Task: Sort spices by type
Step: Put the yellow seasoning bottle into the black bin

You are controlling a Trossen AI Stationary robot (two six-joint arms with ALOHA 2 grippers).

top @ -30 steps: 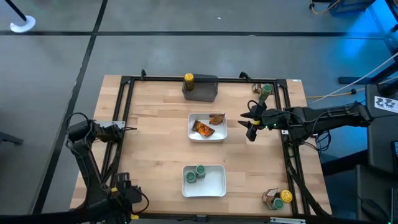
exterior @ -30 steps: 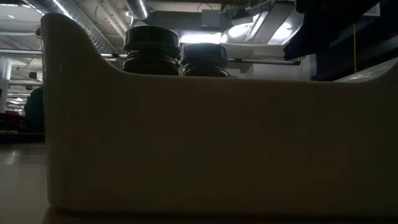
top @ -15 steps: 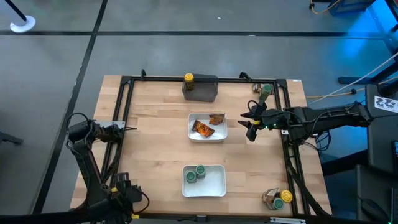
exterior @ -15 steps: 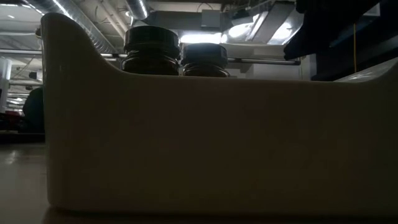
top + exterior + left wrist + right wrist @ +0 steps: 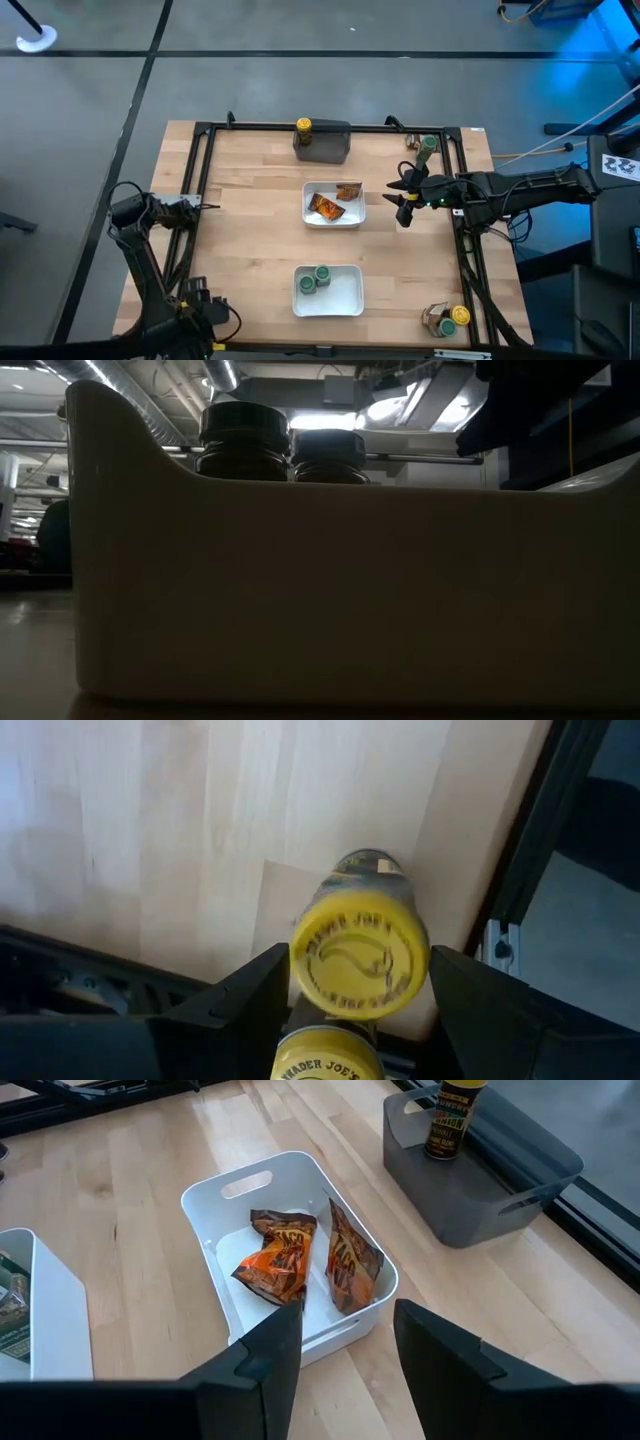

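Observation:
In the left wrist view my left gripper, at the table's near left corner, is shut on a yellow-lid jar; a second yellow lid shows just beyond it. My right gripper hangs open just right of the middle white tray, which holds two orange-brown sachets. Two green-lid jars stand in the near white tray. One yellow-lid jar stands in the dark grey bin. My left gripper has the yellow-lid jar by its lid, pinched between the two fingers, one on each side. The lid faces the wrist and the jar's body points away toward the table. I cannot tell whether its base stands on the wood.
A green-lid jar stands by the far right rail. Another jar and a yellow-lid jar sit at the near right corner. A black frame rims the table. Bare wood lies left of the trays. The near tray's wall fills the low view.

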